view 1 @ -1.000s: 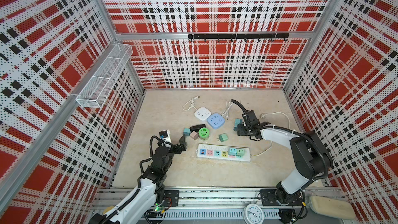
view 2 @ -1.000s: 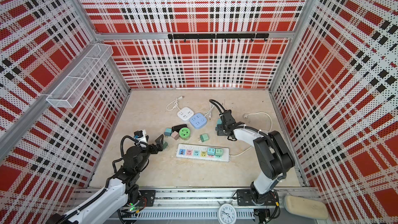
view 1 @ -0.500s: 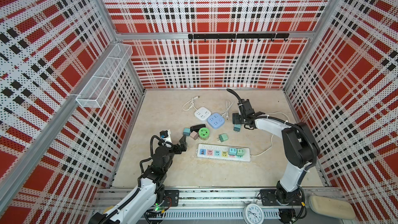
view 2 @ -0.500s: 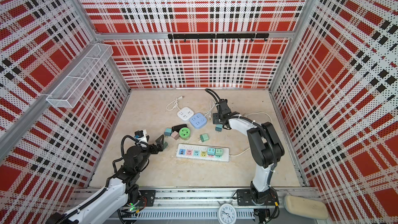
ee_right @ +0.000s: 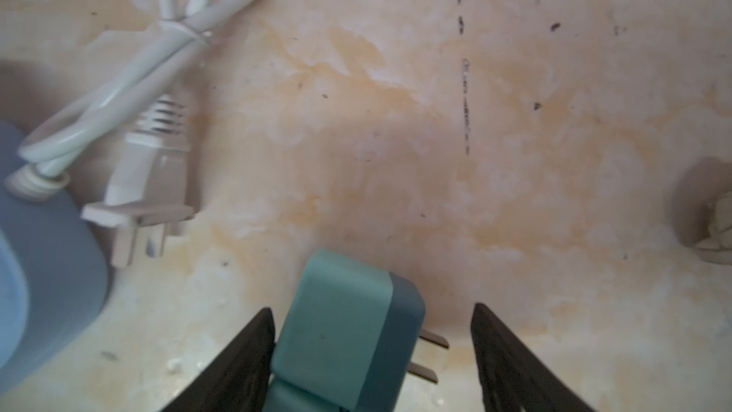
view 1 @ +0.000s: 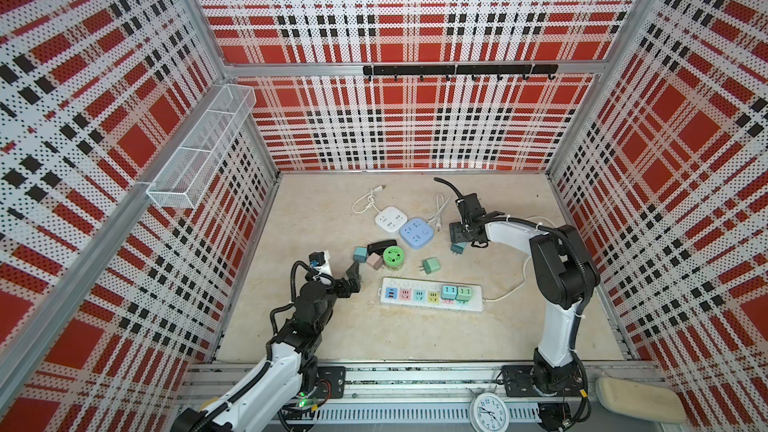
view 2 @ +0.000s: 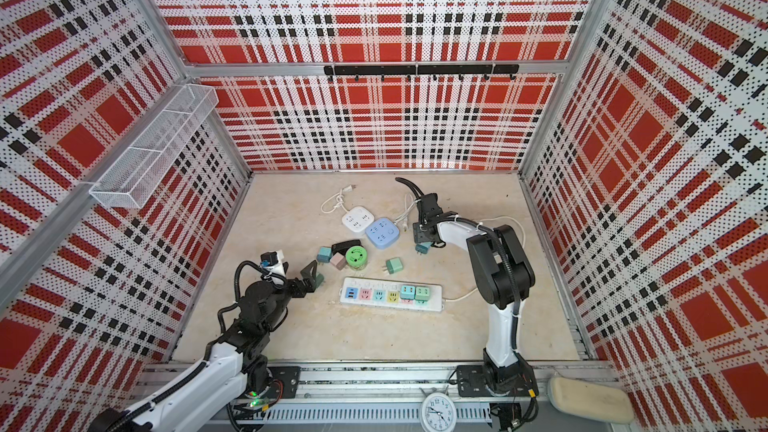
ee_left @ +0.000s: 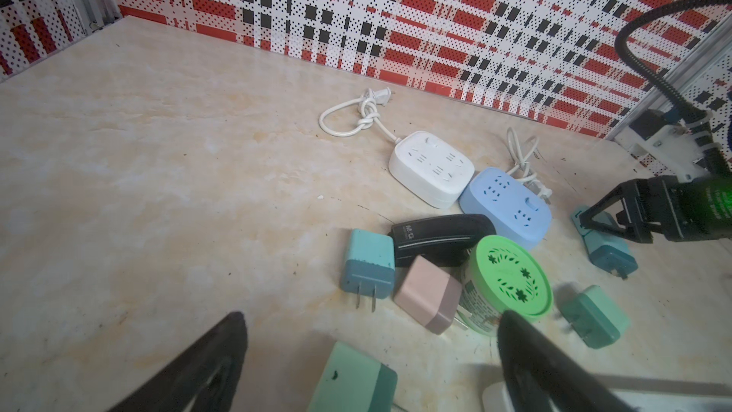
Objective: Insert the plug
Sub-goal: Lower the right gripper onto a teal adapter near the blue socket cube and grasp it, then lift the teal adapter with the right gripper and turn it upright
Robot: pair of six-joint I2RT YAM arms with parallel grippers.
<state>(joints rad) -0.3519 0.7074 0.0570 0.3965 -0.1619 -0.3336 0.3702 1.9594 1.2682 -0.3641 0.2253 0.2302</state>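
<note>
A teal plug [ee_right: 348, 330] lies on its side on the floor, prongs out to one side, between the fingers of my right gripper [ee_right: 371, 308]. The gripper is open: one finger [ee_right: 253, 350] is against the plug and the far finger stands clear of the prongs. In both top views this gripper [view 1: 459, 236] [view 2: 422, 234] is low over the plug [view 1: 458, 248], behind the white power strip [view 1: 432, 295] [view 2: 392, 295]. My left gripper [ee_left: 374, 314] [view 1: 353, 278] is open wide, with a green plug [ee_left: 352, 382] lying loose on the floor below it.
Two plugs [view 1: 456, 292] sit in the strip's right end. Loose on the floor are a green plug [view 1: 430, 265], a teal plug [view 1: 360, 254], a pink plug [view 1: 375, 261], a green can [view 1: 393, 256], a black case [view 1: 381, 246], and white [view 1: 390, 218] and blue [view 1: 417, 233] socket cubes with cords.
The right gripper's jaws have widened and the teal plug rests on the floor between them. The right arm's elbow has swung inward. The left arm has not moved.
</note>
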